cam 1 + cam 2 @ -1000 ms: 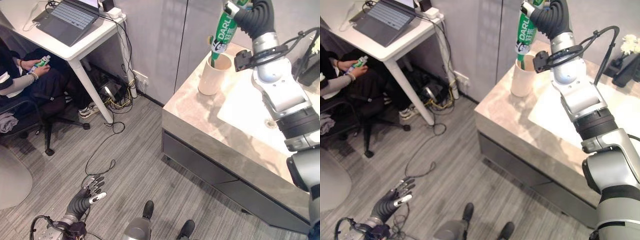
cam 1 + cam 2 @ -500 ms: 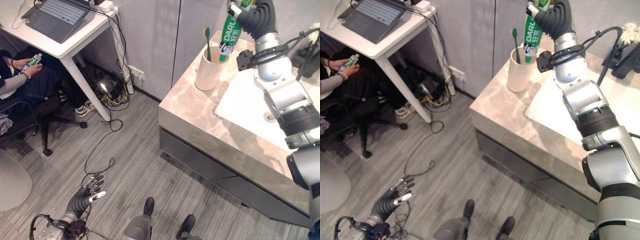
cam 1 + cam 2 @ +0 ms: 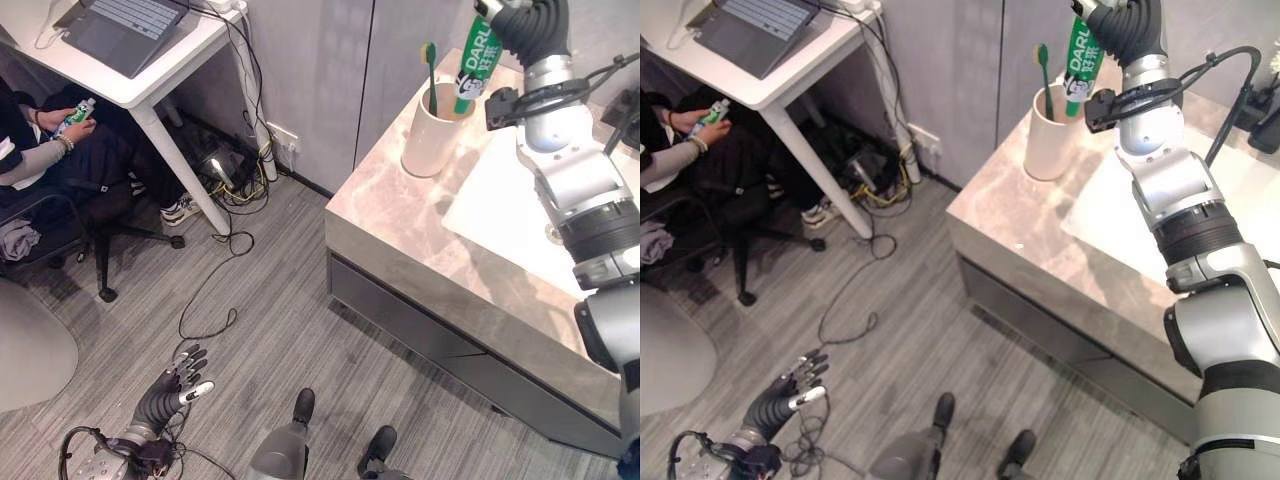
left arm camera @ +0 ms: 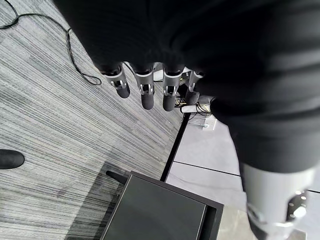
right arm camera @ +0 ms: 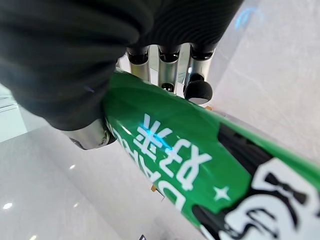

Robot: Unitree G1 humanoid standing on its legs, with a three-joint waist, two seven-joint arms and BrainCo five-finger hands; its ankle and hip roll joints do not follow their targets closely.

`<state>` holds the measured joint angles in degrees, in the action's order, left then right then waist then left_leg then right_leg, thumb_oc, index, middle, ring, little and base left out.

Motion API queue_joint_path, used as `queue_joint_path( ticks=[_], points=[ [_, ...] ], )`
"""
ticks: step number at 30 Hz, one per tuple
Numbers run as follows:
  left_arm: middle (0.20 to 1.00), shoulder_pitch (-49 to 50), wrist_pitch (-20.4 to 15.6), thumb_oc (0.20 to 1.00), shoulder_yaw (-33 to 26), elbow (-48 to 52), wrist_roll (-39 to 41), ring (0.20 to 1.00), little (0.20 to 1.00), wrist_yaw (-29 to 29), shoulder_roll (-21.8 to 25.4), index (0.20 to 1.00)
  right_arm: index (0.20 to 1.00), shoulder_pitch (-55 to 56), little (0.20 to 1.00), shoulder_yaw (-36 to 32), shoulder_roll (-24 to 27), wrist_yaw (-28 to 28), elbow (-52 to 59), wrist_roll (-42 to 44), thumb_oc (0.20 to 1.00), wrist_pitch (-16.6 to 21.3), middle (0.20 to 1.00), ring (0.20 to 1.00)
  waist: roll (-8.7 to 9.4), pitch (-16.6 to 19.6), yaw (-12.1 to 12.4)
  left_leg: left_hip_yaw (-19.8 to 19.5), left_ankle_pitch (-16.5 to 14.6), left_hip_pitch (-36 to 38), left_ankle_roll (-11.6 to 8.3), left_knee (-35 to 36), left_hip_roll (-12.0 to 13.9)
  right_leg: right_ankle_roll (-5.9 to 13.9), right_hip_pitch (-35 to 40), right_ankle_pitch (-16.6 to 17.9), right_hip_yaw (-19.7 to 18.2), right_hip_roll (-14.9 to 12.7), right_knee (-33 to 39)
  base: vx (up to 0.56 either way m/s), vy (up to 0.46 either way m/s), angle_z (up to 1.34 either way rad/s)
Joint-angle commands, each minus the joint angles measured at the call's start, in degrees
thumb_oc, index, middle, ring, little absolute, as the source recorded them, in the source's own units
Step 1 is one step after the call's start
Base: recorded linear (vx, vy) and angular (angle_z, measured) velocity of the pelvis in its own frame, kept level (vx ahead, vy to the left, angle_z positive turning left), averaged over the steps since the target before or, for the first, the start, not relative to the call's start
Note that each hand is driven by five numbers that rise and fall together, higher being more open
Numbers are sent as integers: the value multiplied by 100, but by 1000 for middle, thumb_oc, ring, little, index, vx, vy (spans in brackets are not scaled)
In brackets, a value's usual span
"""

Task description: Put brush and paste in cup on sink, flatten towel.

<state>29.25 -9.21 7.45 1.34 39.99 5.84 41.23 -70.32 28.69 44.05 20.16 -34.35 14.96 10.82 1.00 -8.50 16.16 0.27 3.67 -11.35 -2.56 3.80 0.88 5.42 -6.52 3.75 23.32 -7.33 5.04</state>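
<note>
Green toothpaste tube (image 3: 478,62) with white lettering and a green cap end, upright, lower end dipped in the cream cup (image 3: 430,137). Gripped at the top by the right hand (image 5: 165,65), fingers curled round it. Green toothbrush (image 3: 431,75) standing in the same cup, at the back corner of the marble sink counter (image 3: 420,240). Tube's upper end hidden in the hand. Left hand (image 3: 172,385) low over the floor (image 3: 270,340), fingers relaxed and empty.
</note>
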Motion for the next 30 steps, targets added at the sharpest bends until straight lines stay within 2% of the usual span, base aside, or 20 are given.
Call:
queue_joint_path(
  ticks=[1, 14, 30],
  points=[
    [1000, 51, -249, 1000, 96, 192, -113, 1000, 1000, -36, 177, 1000, 200, -924, 200, -44, 219, 327, 116, 18, 200, 213, 200, 200, 332, 113, 153, -195, 288, -208, -358, 120, 230, 860, 262, 621, 54, -917, -4, 0, 0, 0],
    [1000, -194, -280, 1000, 272, -94, -333, 1000, 1000, -125, 149, 1000, 200, -1041, 200, -379, -55, 714, -238, -29, 200, 197, 200, 200, 297, 89, 224, -288, 288, -286, -357, 120, 190, 869, 264, 588, 112, -911, -4, 11, -2, 4],
    [1000, -338, -308, 1000, 385, -337, -445, 1000, 1000, -242, 4, 1000, 200, -797, 200, -615, -284, 824, -360, 7, 200, 171, 200, 200, 292, 56, 228, -284, 266, -300, -329, 120, 158, 860, 239, 612, 96, -922, -4, 1, 0, 0]
  ],
)
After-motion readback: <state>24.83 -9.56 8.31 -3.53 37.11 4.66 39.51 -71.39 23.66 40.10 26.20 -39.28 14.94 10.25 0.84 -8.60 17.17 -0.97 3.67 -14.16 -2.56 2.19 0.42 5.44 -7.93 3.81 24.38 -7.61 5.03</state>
